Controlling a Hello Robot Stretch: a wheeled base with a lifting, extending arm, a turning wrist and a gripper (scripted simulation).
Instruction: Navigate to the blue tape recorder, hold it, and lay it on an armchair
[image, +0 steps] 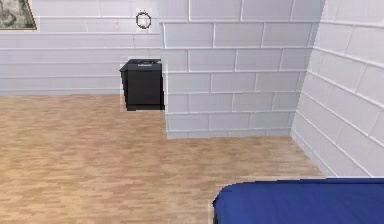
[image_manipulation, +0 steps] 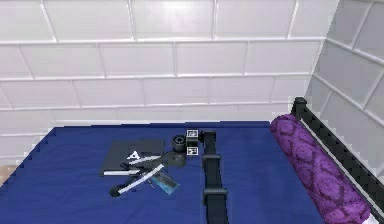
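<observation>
Gripper is seen at the end of the arm, above the blue bed cover. Its two thin fingers are spread apart. Items lie right at it, so whether anything is held cannot be told.

Two white marker squares are seen at 1 o'clock of it. One small blue device, tape-recorder-like by colour, lies on the cover near 7 o'clock. One dark flat slab is at 9 o'clock. One purple bolster lies at 3 o'clock, well apart, beside the black bed frame.

A white brick wall is seen at 12 o'clock.

In the forward view a wood floor is seen, with the bed corner at 5 o'clock. One black cabinet stands at 11 o'clock against the wall, with one round wall ring above it. One framed picture is at 10 o'clock.
</observation>
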